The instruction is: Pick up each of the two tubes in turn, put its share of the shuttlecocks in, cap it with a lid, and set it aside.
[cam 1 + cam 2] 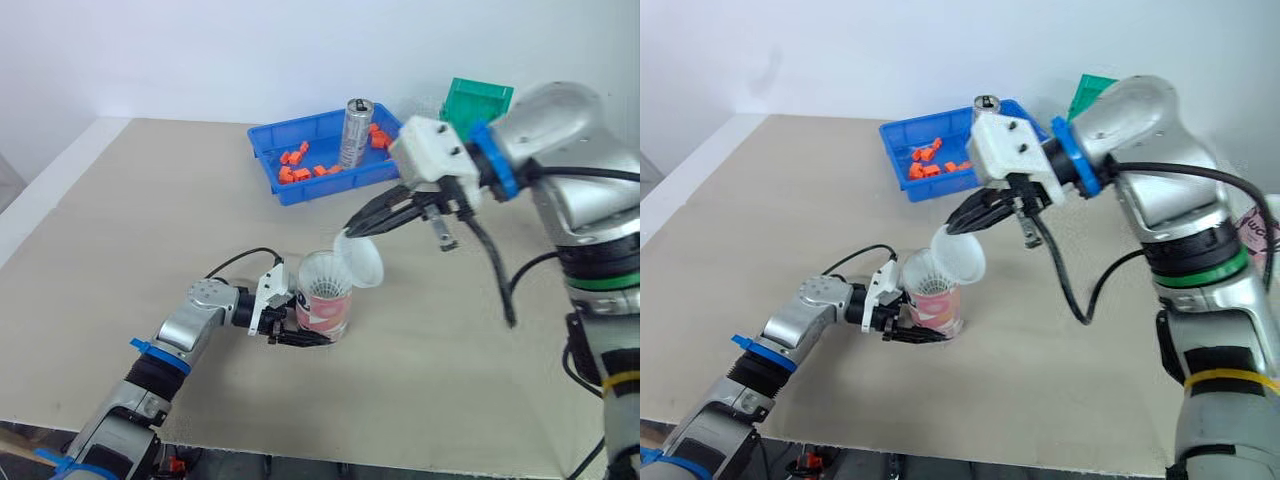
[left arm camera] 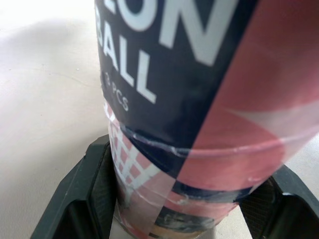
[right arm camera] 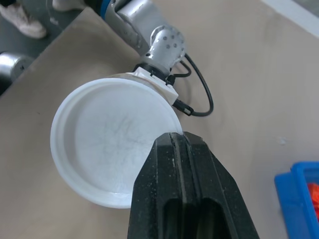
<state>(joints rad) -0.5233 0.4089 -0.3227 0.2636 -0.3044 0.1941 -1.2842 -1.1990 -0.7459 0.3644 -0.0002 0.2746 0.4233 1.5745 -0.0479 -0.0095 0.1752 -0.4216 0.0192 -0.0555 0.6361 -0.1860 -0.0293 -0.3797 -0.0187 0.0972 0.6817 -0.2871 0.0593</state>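
- Left gripper (image 1: 300, 338), near centre of the bench (image 1: 120, 220): fingers (image 2: 89, 194) are closed on the base of the tube (image 1: 325, 300), one on each side, pressed against the label.
- The tube stands upright on the bench in that grip. The wall is clear at the top, with a red, navy and white printed label lower down. The mouth is open and uncapped.
- A white shuttlecock (image 1: 325, 272) sits inside the tube, its skirt showing through the clear upper wall. I cannot tell whether there is more than one.
- Lid (image 1: 362, 258): a white, shallow disc, tilted, at the right side of the tube's mouth and slightly above it. I cannot tell whether it touches the rim.
- Right gripper (image 1: 358, 226), just right of and beyond the tube, reaching in from the right: fingers are pinched together on the lid's edge. In the right wrist view the hollow side of the lid faces the camera.
- Far centre: a blue tray (image 1: 268, 140) on the bench, well apart from the tube, with small orange pieces (image 1: 295, 165) scattered inside.
- A silver can (image 1: 355, 132) stands upright in the right half of the tray.
- Far right, behind the tray: a green bin (image 1: 478, 100), partly hidden by the right arm.
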